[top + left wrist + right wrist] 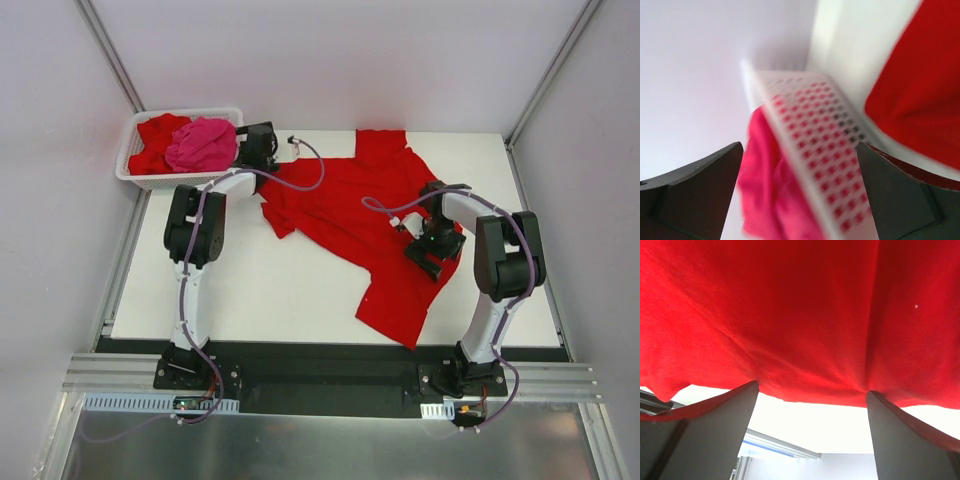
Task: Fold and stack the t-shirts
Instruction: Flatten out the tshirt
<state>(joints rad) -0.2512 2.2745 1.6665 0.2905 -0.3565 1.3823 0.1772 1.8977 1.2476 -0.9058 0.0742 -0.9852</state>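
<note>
T-shirts are all unfolded and nothing is stacked: one red t-shirt (340,215) lies rumpled on the surface (260,290), while a second red t-shirt (155,135) and a pink t-shirt (203,145) wait in the basket (150,182). Left claw (250,148) gapes empty by the basket; right claw (427,256) is spread wide on the rumpled shirt.

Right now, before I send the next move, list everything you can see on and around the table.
spread t-shirt: 1, bright red, lying crumpled across the table's middle and right
pink t-shirt: 1, hot pink, bunched in the basket's right part
basket t-shirt: at least 1, red, in the basket's left part, beside the pink one
basket: 1, white lattice, far left corner of the table
table: 1, white top
left end effector: 1, black, open, at the basket's right end
right end effector: 1, black, open, over the spread t-shirt's right side
</note>
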